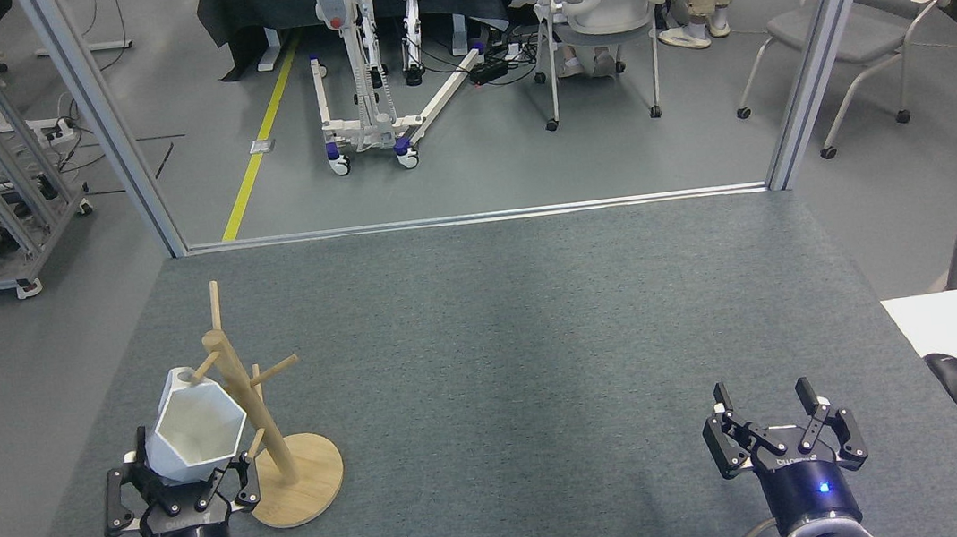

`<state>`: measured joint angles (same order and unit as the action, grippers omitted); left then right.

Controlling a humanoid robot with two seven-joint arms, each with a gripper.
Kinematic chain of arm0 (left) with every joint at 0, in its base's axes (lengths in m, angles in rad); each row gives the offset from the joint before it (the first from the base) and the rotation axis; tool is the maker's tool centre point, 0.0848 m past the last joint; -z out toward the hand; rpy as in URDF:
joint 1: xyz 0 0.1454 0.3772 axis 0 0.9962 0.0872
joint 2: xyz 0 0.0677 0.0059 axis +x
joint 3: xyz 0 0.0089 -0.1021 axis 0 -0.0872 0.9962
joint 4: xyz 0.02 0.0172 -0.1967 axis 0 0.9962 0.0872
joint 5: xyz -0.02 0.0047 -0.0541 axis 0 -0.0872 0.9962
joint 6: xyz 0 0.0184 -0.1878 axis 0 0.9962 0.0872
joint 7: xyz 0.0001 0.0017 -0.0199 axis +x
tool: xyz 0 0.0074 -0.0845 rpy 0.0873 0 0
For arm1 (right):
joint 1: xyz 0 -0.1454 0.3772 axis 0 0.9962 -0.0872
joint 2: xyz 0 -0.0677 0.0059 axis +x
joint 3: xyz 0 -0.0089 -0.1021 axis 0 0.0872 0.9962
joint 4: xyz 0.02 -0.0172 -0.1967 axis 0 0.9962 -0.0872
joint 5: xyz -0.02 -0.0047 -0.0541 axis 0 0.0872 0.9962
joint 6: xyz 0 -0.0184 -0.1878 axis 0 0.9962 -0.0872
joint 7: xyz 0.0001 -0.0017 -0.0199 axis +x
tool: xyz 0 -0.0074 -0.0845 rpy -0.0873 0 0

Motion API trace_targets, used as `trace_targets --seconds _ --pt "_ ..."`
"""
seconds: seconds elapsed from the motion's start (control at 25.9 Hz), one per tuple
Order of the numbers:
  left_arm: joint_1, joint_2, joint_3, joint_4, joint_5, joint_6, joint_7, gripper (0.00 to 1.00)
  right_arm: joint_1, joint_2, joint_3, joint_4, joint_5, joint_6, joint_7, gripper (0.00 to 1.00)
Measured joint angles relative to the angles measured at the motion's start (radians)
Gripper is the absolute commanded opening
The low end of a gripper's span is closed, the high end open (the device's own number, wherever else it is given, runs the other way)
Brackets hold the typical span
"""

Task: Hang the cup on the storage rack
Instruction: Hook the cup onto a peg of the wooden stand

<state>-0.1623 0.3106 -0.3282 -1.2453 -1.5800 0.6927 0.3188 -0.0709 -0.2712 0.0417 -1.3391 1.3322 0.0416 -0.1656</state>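
Grey felt table (497, 347); left gripper (180, 492) grasps cup (193, 424); right gripper (779, 419) released.

You see a white cup (194, 425), a pale wooden rack (268, 437), grey table felt (541, 342) — and black grippers with blue lights.

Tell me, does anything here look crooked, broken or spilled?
Nothing broken or spilled. Only the white faceted cup sits tilted in the left gripper, its tab beside a peg of the upright wooden mug tree.
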Motion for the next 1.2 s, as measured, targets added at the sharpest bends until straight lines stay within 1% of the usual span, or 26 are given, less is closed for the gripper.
trace_targets --seconds 0.39,0.74,0.97,1.2 --pt "-0.006 -0.002 -0.008 0.008 0.000 -0.005 0.012 1.00 -0.004 -0.003 0.000 0.000 0.000 0.000 0.010 1.00" --pt "-0.004 -0.014 -0.010 0.013 -0.001 -0.045 0.012 1.00 0.001 -0.006 0.000 0.000 -0.003 0.000 0.013 1.00" --pt "0.000 -0.038 -0.010 0.041 -0.002 -0.078 0.011 1.00 0.001 -0.008 0.000 -0.009 -0.008 0.000 0.011 1.00" --pt "0.001 -0.075 -0.009 0.101 -0.003 -0.114 0.011 1.00 0.003 -0.008 0.000 -0.016 -0.010 -0.004 0.009 1.00"
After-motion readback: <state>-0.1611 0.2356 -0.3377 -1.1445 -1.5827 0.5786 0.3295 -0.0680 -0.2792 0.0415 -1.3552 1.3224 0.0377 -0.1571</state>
